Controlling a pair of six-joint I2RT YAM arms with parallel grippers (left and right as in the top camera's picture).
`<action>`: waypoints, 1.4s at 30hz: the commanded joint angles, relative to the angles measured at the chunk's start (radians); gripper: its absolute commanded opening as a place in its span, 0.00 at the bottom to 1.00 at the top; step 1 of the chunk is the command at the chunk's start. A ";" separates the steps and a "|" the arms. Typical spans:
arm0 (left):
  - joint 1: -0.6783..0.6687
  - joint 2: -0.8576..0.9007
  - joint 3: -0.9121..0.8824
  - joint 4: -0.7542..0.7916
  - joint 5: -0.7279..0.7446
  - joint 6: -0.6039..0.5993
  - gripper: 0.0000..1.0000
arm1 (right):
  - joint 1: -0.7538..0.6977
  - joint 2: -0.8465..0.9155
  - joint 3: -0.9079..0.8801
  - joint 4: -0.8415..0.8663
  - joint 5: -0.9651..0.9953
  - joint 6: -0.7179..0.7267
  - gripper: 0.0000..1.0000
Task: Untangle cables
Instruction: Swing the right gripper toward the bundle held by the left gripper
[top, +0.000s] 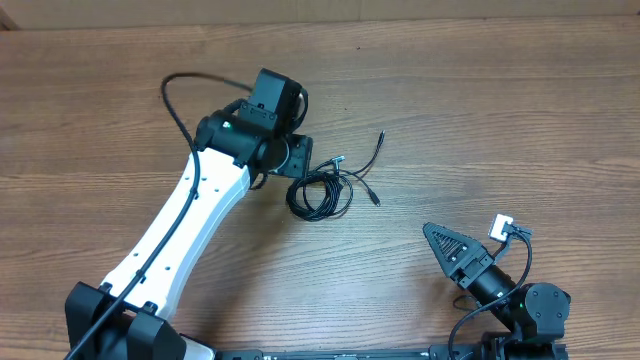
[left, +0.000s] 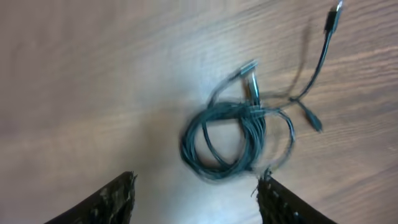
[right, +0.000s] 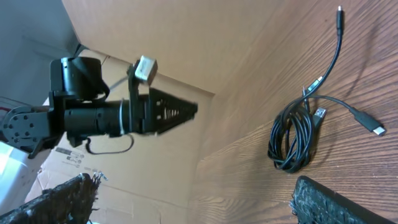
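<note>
The cables (top: 320, 193) are thin black cords lying as a small tangled coil on the wooden table, with loose plug ends trailing up and to the right. My left gripper (top: 298, 157) hovers just left of the coil. In the left wrist view its fingers (left: 196, 205) are open and empty, with the coil (left: 252, 127) just ahead of them. My right gripper (top: 445, 245) is at the front right, far from the coil. In the right wrist view its jaws (right: 193, 205) are spread wide and empty, and the coil (right: 273, 146) lies on the table at the right.
The wooden table (top: 480, 90) stretches around the cables. In the right wrist view a cardboard surface (right: 186, 50) lies beyond the table edge, and a black arm segment with a white tag (right: 144, 66) shows against it.
</note>
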 joint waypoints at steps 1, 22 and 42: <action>-0.007 0.029 -0.066 0.091 -0.039 0.286 0.64 | -0.002 -0.011 -0.010 0.004 0.016 0.002 1.00; -0.005 0.353 -0.095 0.188 0.043 0.455 0.35 | -0.002 -0.010 -0.010 0.004 0.047 0.001 1.00; -0.005 0.380 0.044 0.073 0.037 0.111 0.04 | -0.002 0.000 -0.010 0.003 0.020 -0.240 0.89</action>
